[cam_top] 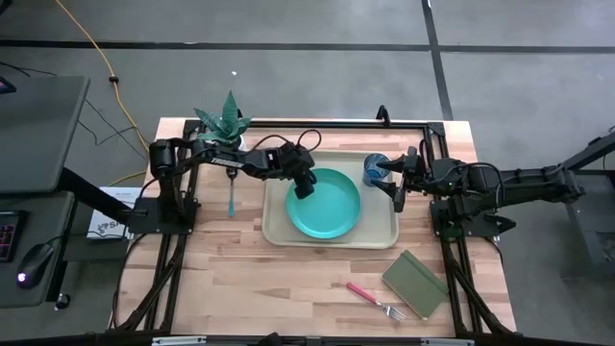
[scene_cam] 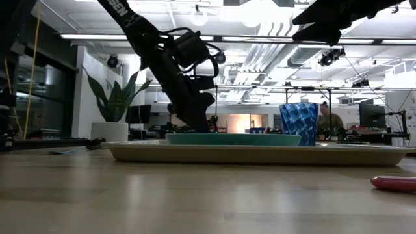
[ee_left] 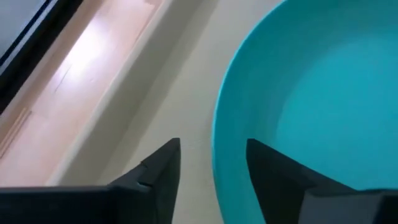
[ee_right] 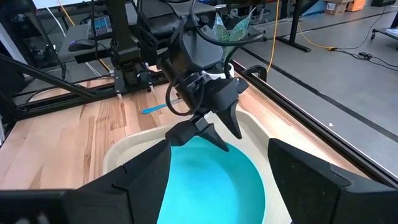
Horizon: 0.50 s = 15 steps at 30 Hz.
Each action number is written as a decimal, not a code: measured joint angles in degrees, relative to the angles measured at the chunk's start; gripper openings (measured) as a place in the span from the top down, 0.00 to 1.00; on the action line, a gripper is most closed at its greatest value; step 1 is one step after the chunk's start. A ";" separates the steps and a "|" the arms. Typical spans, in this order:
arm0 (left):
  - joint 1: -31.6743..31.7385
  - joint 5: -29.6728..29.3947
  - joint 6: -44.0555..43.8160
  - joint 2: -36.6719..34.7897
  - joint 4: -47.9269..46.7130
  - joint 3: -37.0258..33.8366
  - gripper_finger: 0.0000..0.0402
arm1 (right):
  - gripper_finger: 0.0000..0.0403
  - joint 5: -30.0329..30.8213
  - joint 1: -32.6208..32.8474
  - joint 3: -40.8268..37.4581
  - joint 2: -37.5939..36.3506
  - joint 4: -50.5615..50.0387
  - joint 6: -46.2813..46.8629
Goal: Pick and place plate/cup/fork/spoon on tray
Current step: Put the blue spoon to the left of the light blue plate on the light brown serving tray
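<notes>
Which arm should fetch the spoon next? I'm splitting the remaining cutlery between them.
Left, probably. The spoon lies off the tray on the left arm's side, near the open left gripper at the plate. The right gripper is open above the tray's right edge, by the cup.

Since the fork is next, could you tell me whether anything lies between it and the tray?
Nothing visible does. The fork lies on bare wood near the table's front, with the green notebook beside it but off to the right, not between it and the tray.
</notes>
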 joint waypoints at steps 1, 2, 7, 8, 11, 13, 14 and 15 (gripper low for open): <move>0.00 0.60 0.36 -0.44 -0.68 0.03 0.56 | 0.35 0.00 0.00 0.00 0.00 0.00 0.00; 0.00 0.70 0.43 -0.79 -1.08 0.34 0.55 | 0.35 0.00 0.00 0.00 0.00 0.00 0.02; 0.00 0.99 1.49 -5.19 -1.65 0.80 0.51 | 0.35 0.02 0.00 0.00 0.02 -0.20 0.00; 0.00 0.99 1.50 -6.68 -1.96 0.80 0.50 | 0.35 0.02 0.00 0.00 0.02 -0.21 0.01; 0.00 1.02 1.50 -11.50 -2.10 0.82 0.50 | 0.35 0.02 0.00 0.00 0.02 -0.22 0.01; 0.00 1.06 1.74 -15.56 -2.68 0.80 0.51 | 0.35 0.02 0.00 0.00 0.02 -0.22 0.02; -0.01 1.36 1.91 -17.66 -2.49 0.80 0.51 | 0.35 0.00 0.00 0.00 0.02 -0.24 0.00; -0.04 2.20 1.91 -19.96 -2.67 0.75 0.51 | 0.35 0.01 0.00 0.00 0.02 -0.24 0.01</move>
